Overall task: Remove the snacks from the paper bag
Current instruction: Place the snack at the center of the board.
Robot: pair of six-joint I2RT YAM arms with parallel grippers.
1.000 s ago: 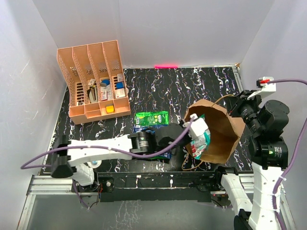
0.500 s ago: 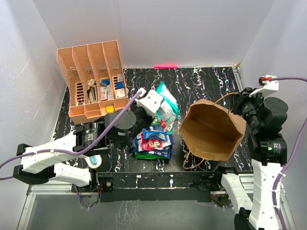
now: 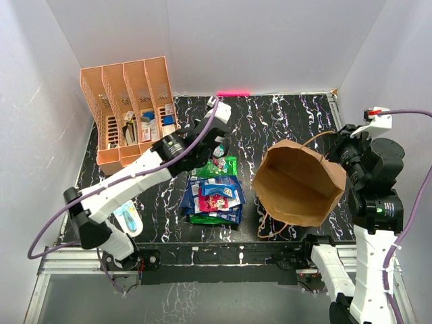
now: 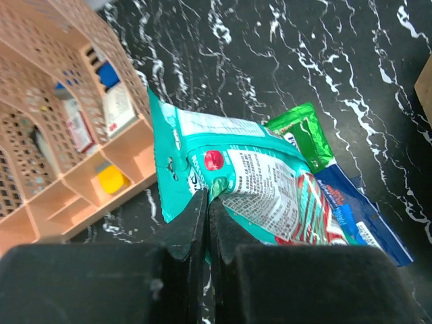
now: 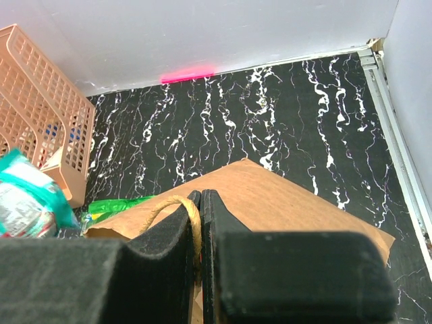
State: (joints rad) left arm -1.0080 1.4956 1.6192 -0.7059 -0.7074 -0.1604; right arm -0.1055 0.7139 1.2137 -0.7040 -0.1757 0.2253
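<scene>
Top view: high at near edge, looking down over whole table [image 3: 290, 121]. Left wrist: close, down past left pincer [image 4: 207, 202]; organiser [image 4: 128, 152] left of it. Right wrist: close behind right pincer [image 5: 201, 197], over paper bag [image 5: 283, 202]. Both wrists catch organiser, teal packet [image 4: 202, 145].

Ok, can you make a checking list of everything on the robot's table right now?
Surface: black marbled table, no spills seen.
Job's things: paper bag open, no packets seen inside from above; snacks piled left of it; one teal packet held up.
Clutter: orange organiser with small items; blue-white oval gadget.
Hands: left hand shut on the teal packet; right hand shut on the paper bag's handle.
Cables: purple cables along both arms, nothing snagged seen.
Surroundings: white walls; pink mark at the back edge.
</scene>
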